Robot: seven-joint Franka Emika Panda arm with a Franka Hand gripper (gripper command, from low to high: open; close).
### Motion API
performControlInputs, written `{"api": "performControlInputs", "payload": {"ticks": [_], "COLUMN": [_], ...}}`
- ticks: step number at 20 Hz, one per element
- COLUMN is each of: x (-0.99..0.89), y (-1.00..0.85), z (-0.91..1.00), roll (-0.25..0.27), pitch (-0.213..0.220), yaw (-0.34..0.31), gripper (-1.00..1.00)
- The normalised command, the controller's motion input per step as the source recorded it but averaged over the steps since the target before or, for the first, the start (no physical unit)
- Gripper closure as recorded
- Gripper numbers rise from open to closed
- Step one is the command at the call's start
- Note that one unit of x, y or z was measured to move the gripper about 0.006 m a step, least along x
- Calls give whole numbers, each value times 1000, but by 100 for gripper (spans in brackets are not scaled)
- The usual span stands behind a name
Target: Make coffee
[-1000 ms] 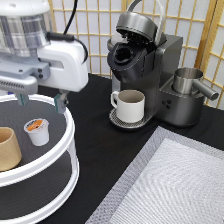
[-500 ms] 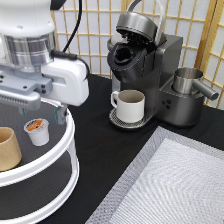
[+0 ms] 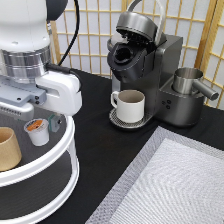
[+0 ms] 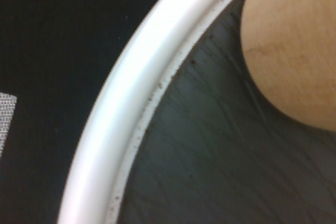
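Your gripper [image 3: 47, 120] hung low over white round tray [image 3: 70, 150], just beside coffee pod [image 3: 37, 131]. Fingers: part open. Pod sat untouched on tray near tan cup [image 3: 7, 148]. Machine [image 3: 145, 65] lid was up, mug [image 3: 131, 105] waited under it. Pod not loaded yet.
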Motion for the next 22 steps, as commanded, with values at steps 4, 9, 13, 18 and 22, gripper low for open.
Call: {"api": "performControlInputs", "payload": {"ticks": [4, 9, 13, 18, 22], "x": [-131, -119, -1, 0, 91], "y": [-92, -54, 0, 0, 14], "z": [-204, -73, 11, 4, 171], "roll": [-37, -46, -63, -55, -33], "pitch": [-23, -25, -28, -38, -35], "yaw": [0, 0, 0, 0, 2], "gripper": [-100, 100, 100, 100, 100]}}
